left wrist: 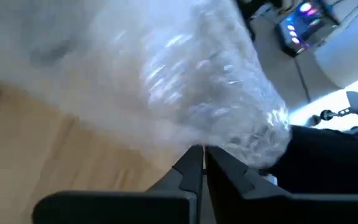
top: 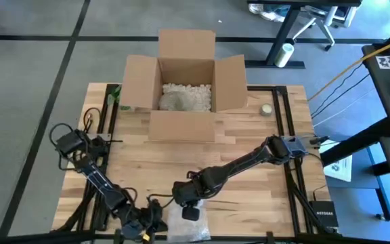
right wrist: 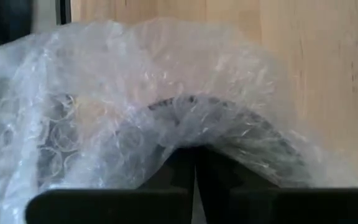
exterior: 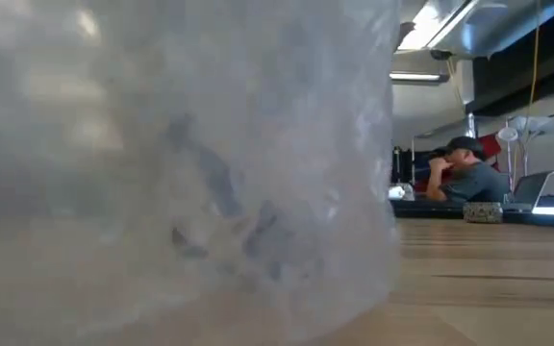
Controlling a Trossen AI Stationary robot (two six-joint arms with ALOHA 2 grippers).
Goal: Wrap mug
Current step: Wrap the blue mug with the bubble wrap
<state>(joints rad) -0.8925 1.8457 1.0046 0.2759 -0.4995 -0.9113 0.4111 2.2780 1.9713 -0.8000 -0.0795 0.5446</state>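
Mug-wise, you can't really see it, it's sitting under the clear crinkly bubble wrap sheet (top: 185, 220) at the near edge of the light wooden table (top: 249, 135), showing only as a dark curved shape through the plastic in the right wrist view (right wrist: 229, 124). Left gripper (top: 143, 230) is hanging at that same near edge just beside the wrap, its dark fingers (left wrist: 188, 171) pressing together on a fold of the plastic. Right gripper (top: 191, 213) is reaching in from the other side and sitting right on top of the bundle, fingers (right wrist: 194, 168) pinched together on the wrap too. In the low view the wrap (exterior: 181, 163) is filling most of the frame. Further back, an open brown cardboard box (top: 185, 88) is sitting at the far side with white packing peanuts (top: 193, 95) in it, and a small pale round object (top: 267, 109) is lying just beside it. Way behind the table, a person in a dark cap (exterior: 465, 171) is sitting at a desk.
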